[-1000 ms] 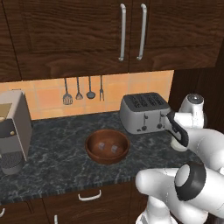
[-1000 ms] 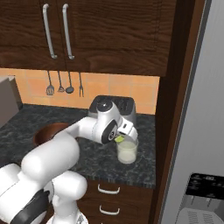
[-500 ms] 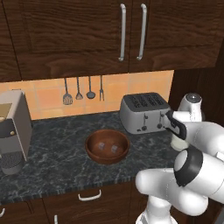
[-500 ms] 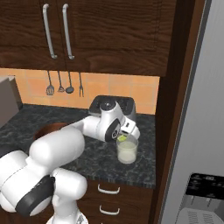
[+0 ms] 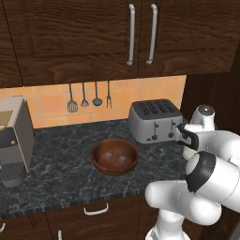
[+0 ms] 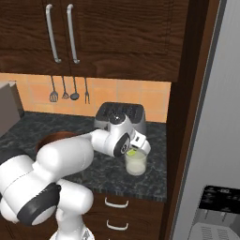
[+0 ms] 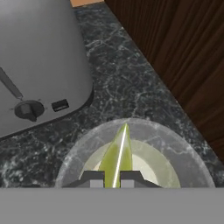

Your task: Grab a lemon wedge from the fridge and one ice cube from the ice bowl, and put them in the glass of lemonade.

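Note:
In the hand view the yellow-green lemon wedge (image 7: 117,156) is pinched between my fingertips (image 7: 92,178), right above the glass of lemonade (image 7: 147,130) and its pale liquid. My gripper (image 6: 136,149) is shut on the lemon wedge (image 6: 132,153), which hangs at the rim of the glass of lemonade (image 6: 136,164) on the counter's right end. The reddish-brown ice bowl (image 5: 115,157) sits mid-counter, well left of the gripper (image 5: 186,138), with two ice cubes (image 5: 108,157) in it. The grey fridge (image 6: 211,140) stands at the right; its black dispenser shows low down.
A grey toaster (image 5: 154,121) stands just behind and left of the glass, close to the hand. A dark wooden panel (image 6: 180,108) rises right of the glass. A coffee machine (image 5: 14,140) occupies the counter's left end. Utensils (image 5: 89,96) hang on the backsplash.
The hand has shifted a little to the right and down with the wedge, ending right over the glass. The elbow has swung. Bowl, toaster and glass have not moved.

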